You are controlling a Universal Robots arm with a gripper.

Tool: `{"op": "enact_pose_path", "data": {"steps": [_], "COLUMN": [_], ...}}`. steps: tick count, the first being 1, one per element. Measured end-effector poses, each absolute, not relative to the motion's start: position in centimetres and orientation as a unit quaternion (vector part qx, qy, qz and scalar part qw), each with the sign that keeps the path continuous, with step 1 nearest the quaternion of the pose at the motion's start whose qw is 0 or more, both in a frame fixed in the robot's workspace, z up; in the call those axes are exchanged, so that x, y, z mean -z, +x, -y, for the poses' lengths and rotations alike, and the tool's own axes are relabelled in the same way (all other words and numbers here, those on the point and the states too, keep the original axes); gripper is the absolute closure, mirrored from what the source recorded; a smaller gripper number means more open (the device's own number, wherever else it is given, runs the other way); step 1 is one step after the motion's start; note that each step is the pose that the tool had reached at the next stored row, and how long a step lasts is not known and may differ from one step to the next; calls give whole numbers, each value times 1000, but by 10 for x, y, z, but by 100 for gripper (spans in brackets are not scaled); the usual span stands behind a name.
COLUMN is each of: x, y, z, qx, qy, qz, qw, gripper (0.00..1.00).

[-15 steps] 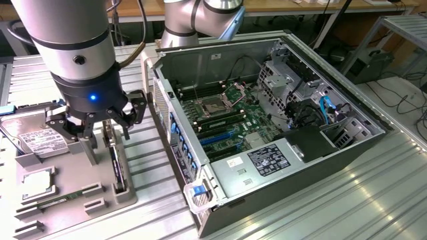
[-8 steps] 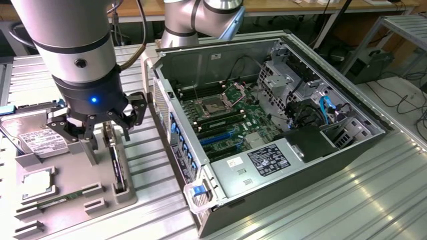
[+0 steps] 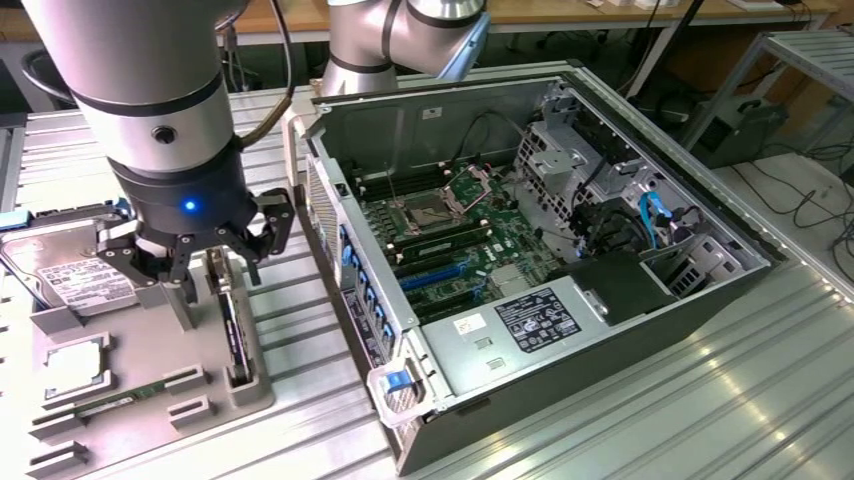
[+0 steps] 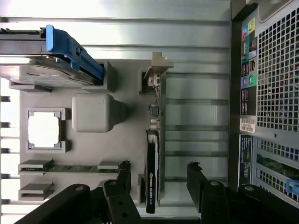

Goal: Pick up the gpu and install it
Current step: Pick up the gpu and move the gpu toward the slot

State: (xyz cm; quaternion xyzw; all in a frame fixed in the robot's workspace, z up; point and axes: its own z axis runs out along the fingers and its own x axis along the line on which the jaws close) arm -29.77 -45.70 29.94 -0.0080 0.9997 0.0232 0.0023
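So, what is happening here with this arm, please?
The robot arm holds its pincer open at the gpu, with one finger to each side of the card and a gap between them and it. The gpu stands on edge in its slot in the grey tray, beside the open computer case. The card is not yet gripped, lifted or installed.

The gpu (image 4: 152, 198) has a green badge (image 4: 152, 178) with tiny white letters that seem to say NVIDIA. The black label (image 3: 534, 320) in the case (image 3: 601, 400) and the white label (image 3: 74, 278) on the drive (image 3: 34, 245) have print too small to read.
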Motion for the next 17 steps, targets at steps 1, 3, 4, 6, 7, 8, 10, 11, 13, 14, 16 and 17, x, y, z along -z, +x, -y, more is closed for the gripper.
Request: {"op": "enact_pose_path", "data": {"steps": [1, 3, 4, 6, 7, 8, 10, 11, 13, 14, 16, 17], "x": [-299, -297, -297, -295, -294, -293, -292, -291, -289, -288, -287, -286], "y": [-298, -298, -298, -298, -298, -298, -298, -298, -298, -298, -298, -298], "z": [457, 457, 457, 457, 457, 457, 457, 457, 457, 458, 458, 458], "qx": [-23, -23, -23, -23, -23, -23, -23, -23, -23, -23, -23, -23], "qy": [-8, -8, -8, -8, -8, -8, -8, -8, -8, -8, -8, -8], "qz": [-1000, -1000, -1000, -1000, -1000, -1000, -1000, -1000, -1000, -1000, -1000, -1000], "qw": [2, 2, 2, 2, 2, 2, 2, 2, 2, 2, 2, 2], "gripper": [40, 40, 40, 40, 40, 40, 40, 40, 40, 40, 40, 40]}}
